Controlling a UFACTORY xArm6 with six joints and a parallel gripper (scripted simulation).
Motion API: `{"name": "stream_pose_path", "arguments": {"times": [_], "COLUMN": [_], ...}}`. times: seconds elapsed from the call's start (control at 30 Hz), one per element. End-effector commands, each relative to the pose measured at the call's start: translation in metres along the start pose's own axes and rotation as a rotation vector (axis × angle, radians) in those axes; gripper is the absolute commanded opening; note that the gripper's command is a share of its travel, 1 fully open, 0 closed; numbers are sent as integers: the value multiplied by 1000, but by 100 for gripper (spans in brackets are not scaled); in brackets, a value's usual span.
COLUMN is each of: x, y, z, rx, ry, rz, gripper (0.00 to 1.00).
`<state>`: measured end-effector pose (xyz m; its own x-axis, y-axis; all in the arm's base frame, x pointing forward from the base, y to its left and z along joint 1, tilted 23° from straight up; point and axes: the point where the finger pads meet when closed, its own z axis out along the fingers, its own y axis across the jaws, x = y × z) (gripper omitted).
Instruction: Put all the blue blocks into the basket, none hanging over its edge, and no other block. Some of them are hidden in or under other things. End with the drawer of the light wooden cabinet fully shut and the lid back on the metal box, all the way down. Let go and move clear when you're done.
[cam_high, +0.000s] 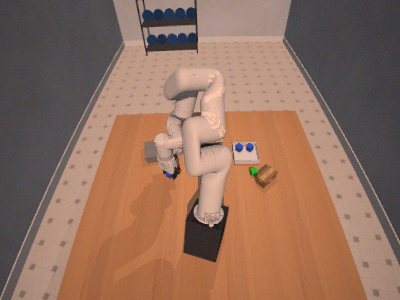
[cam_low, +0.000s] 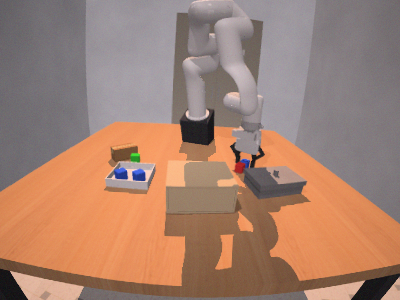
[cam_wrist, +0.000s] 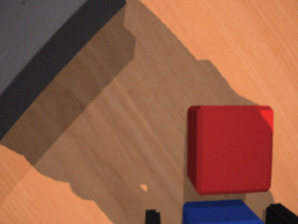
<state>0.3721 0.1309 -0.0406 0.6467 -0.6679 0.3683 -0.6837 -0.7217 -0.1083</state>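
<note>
arm: folded over, wrist pointing down at the table's right side
gripper (cam_low: 248, 161): fingers parted, low, holding nothing

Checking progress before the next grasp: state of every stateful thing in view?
gripper: open, straddling the blue block, nothing gripped
blue block: on the table, between the fingers, beside the red block
basket: holds two blue blocks
metal box: lid on
light wooden cabinet: drawer looks shut
</note>
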Motion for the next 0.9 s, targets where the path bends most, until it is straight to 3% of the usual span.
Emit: {"name": "stream_pose_path", "arguments": {"times": [0.0, 0.17, 0.2, 0.87], "x": [0, 0, 0, 0], "y": [-1, -1, -1, -1], "z": [-1, -1, -1, -1], "rx": [2, 2, 2, 2], "ry": [0, 0, 0, 0], "rz": [0, 0, 0, 0], "gripper": [65, 65, 0, 0]}}
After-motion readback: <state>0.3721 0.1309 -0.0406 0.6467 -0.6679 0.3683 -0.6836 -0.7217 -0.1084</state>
